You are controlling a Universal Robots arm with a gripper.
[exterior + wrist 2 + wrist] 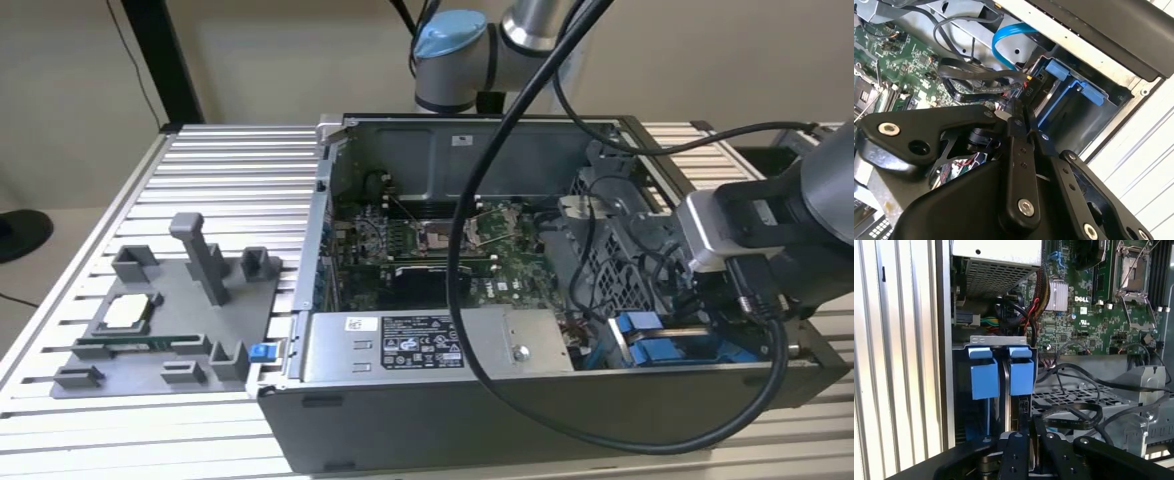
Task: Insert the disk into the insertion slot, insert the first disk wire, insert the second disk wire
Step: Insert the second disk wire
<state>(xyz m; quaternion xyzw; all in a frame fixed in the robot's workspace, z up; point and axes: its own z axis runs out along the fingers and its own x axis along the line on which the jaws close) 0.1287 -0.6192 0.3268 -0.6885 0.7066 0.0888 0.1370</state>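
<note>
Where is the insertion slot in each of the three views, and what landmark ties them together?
Exterior view: slot at the case's near corner, on the exterior view's right.
Second wrist view: slot between the blue cable and the case wall.
First wrist view: slot's blue tabs beside the case wall.
Shared landmark: the green motherboard.
</note>
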